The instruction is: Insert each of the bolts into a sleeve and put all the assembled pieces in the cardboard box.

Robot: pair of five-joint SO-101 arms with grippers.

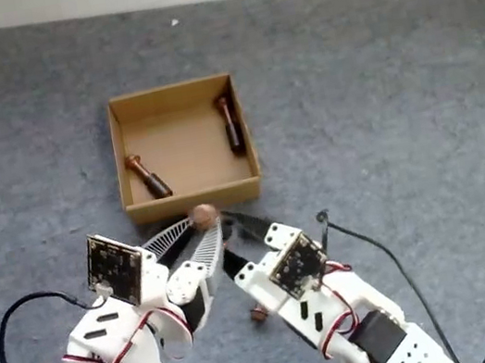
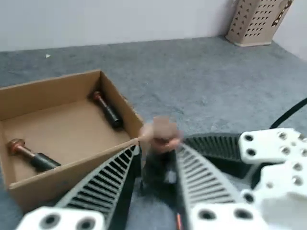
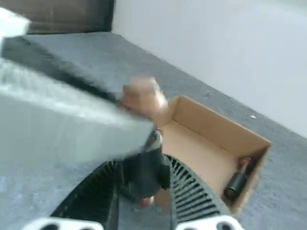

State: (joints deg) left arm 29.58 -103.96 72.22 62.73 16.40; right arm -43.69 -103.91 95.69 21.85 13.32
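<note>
Cardboard box (image 1: 193, 201): open on top, sitting on the grey carpet (image 1: 379, 101); every finished piece is meant to go in here
Inside the box: two done pieces lie flat on the bottom; one (image 1: 148, 177) is by the box wall on the left arm's side; the other (image 1: 231, 125) is by the box wall on the right arm's side
Bolt (image 1: 203, 215): up in the air, just outside the box's near wall; its round brown head points up
Sleeve (image 3: 144, 178): a dark tube right under the bolt head, also just outside the box; I can't tell how deep the bolt sits in it
Left gripper (image 2: 158, 158): white fingers slightly parted around the bolt; I think this keeps it straight so it can slide in
Right gripper (image 3: 142, 166): black fingers squeezed on the sleeve; I think this holds the tube steady
Why so near the box: my guess is the piece then needs only a short hop over the wall
Small brown bit (image 1: 258, 314): on the carpet between the two arms, farther from the box than the grippers; maybe another bolt, too small to tell
</note>
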